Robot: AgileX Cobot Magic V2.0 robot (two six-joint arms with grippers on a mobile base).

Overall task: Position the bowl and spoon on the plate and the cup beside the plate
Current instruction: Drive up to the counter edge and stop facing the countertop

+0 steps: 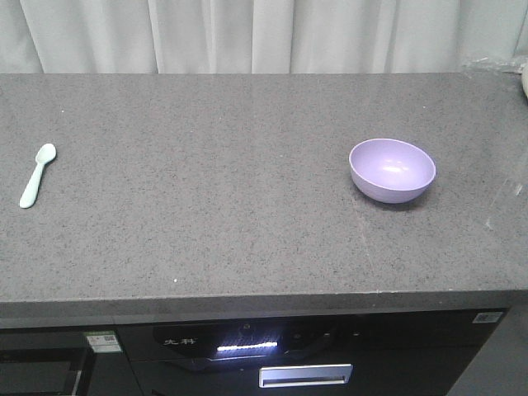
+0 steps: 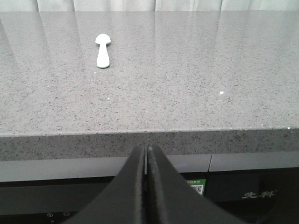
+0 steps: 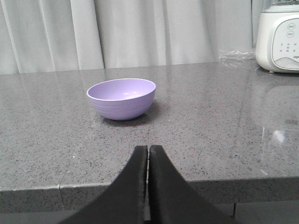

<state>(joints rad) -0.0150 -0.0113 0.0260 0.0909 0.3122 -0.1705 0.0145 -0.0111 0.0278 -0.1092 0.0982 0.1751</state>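
Note:
A lavender bowl (image 1: pixel 393 170) stands upright and empty on the right of the grey counter; the right wrist view shows the bowl (image 3: pixel 122 98) ahead and a little left of my right gripper (image 3: pixel 148 148), which is shut with nothing in it, back at the counter's front edge. A pale mint spoon (image 1: pixel 37 175) lies flat at the far left. In the left wrist view the spoon (image 2: pixel 103 51) lies far ahead and left of my left gripper (image 2: pixel 146 148), shut and empty, above the counter's front edge. The plate and the cup are out of view.
A white appliance (image 3: pixel 279 37) stands at the counter's back right corner with clear plastic wrap (image 3: pixel 237 58) beside it. White curtains hang behind the counter. Dark cabinet fronts with a lit panel (image 1: pixel 247 345) sit under the counter edge (image 1: pixel 264 304).

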